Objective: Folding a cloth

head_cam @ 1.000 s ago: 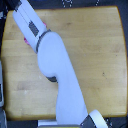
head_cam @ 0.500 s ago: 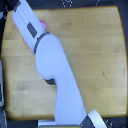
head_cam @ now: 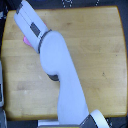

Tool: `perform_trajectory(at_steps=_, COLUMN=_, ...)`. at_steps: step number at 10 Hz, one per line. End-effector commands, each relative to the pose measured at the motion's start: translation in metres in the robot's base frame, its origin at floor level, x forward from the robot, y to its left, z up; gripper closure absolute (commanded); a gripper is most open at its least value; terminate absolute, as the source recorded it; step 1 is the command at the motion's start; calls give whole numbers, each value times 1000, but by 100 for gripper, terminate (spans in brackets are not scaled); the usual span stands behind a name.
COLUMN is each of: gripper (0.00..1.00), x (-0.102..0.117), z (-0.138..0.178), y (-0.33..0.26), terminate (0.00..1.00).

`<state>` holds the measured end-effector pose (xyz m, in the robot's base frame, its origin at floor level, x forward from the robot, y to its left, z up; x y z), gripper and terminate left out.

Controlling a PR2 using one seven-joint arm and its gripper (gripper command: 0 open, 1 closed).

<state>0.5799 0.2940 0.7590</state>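
The pink cloth (head_cam: 27, 41) shows only as a small sliver on the wooden table (head_cam: 95, 45), at the exterior view's left, beside my forearm. The rest of it is hidden under the arm. My white arm (head_cam: 55, 60) runs from the bottom edge up to the top left corner, and the forearm (head_cam: 31, 24) with its grey strips covers that part of the table. The gripper's fingers do not show; the arm's end runs out of the frame at the top left.
A dark object (head_cam: 67, 2) lies at the table's far edge at the top. A grey object (head_cam: 2, 92) stands at the exterior view's left edge. A white part of the robot (head_cam: 99, 120) shows at the bottom right.
The forearm has shifted slightly towards the right of the view. The visible pink sliver stays beside the arm.
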Motion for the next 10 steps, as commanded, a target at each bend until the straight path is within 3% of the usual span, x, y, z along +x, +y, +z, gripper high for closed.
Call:
perform_trajectory(at_steps=1, gripper=0, x=1, z=7, y=-16, terminate=0)
perform_trajectory(at_steps=3, gripper=0, x=10, z=17, y=-19, terminate=0)
perform_trajectory(at_steps=5, gripper=0, x=31, z=47, y=-24, terminate=0)
perform_trajectory(at_steps=8, gripper=0, x=71, z=120, y=-90, terminate=0)
perform_trajectory(at_steps=10, gripper=0, x=82, z=149, y=-122, terminate=0)
